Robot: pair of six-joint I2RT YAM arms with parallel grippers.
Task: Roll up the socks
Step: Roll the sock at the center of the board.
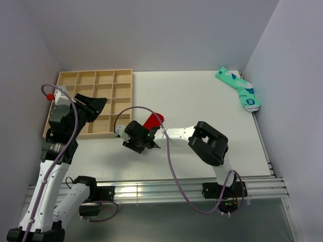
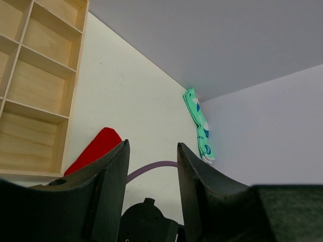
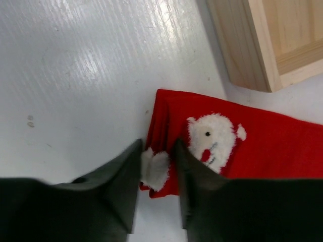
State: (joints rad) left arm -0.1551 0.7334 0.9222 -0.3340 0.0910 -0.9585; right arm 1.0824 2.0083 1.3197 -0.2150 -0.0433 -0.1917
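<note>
So the red sock (image 3: 272,146) is lying flat on the table (image 1: 202,101), just off the near right corner of the wooden tray (image 1: 96,71). The end by the tray's corner has a white fuzzy face stitched on it, and there's a little white fluffy tuft (image 3: 154,170) right on the sock's edge.

The right gripper (image 3: 158,151) is down at that edge, at the end of the sock by the tray. Its fingers (image 3: 121,186) sit close together either side of the tuft. Honestly can't tell if they're actually squeezing the fabric or just straddling it; the gap is narrow and the tuft fills most of it.

The left gripper (image 2: 152,151) is up above the tray's near left part. Its fingers are spread with nothing between them, and its camera looks out past the tray's cells.

There's a purple cable (image 1: 169,161) looping off the right arm, toward the tray.

Way across the table from the tray, in the corner where the walls meet, is a pair of mint-green socks (image 1: 238,88) with blue-and-white pattern.
</note>
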